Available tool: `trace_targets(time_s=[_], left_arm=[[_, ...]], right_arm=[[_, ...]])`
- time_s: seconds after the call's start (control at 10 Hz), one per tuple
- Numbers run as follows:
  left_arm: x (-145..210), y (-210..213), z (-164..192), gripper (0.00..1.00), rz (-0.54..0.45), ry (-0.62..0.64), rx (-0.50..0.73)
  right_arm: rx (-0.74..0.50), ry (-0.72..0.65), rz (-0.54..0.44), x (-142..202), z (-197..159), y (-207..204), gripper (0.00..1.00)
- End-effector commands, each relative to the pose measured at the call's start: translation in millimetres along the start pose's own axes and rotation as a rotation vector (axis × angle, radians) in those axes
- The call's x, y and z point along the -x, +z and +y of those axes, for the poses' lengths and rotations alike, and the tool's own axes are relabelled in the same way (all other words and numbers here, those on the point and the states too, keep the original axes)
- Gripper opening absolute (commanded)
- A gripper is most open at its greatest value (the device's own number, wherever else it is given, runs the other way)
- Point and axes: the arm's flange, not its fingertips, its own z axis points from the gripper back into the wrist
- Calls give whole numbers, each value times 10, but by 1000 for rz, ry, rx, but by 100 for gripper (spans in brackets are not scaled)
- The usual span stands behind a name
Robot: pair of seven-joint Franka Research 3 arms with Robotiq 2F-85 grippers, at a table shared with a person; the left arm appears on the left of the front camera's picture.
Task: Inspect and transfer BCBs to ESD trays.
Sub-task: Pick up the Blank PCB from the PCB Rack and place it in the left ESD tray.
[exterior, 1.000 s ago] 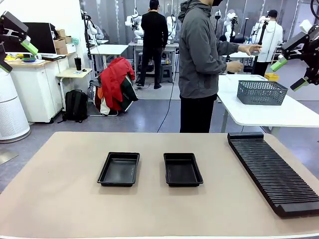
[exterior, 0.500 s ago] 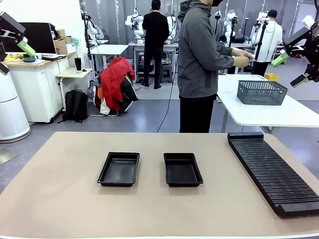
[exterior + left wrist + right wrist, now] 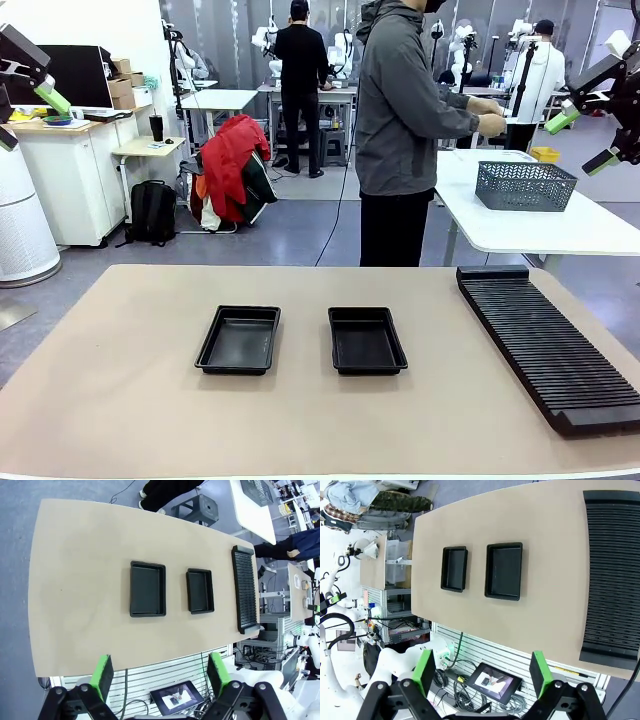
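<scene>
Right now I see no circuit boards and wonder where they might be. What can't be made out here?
- Person's hands, front view: too far and small to tell what they hold.
- Grey mesh plastic basket, front view: its walls hide any contents.
- Long black ribbed rack, front view: the right edge clips it, and the slots are too fine to tell whether any hold something.

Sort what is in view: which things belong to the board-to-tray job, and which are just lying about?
Job in hand: left ESD tray and right ESD tray, both empty; left gripper and right gripper, both open; black slotted rack.

Lying about: grey mesh basket, red jacket, black backpack.
</scene>
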Motion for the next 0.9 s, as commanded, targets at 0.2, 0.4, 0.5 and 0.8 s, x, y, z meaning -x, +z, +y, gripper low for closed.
trace_targets(time_s=[0.2, 0.4, 0.5, 0.8], left_arm=[[-58, -28, -115, 100, 20, 4, -54], [-90, -45, -144, 100, 31, 5, -77], [-97, -48, -180, 100, 20, 0, -81], [-75, -34, -246, 100, 8, -15, -96]], right_arm=[[2, -5, -1, -19, 33, 2, 100], [19, 6, -31, -28, 44, 30, 100], [43, 28, -59, 0, 68, 71, 100], [79, 31, -81, 38, 163, 255, 100]])
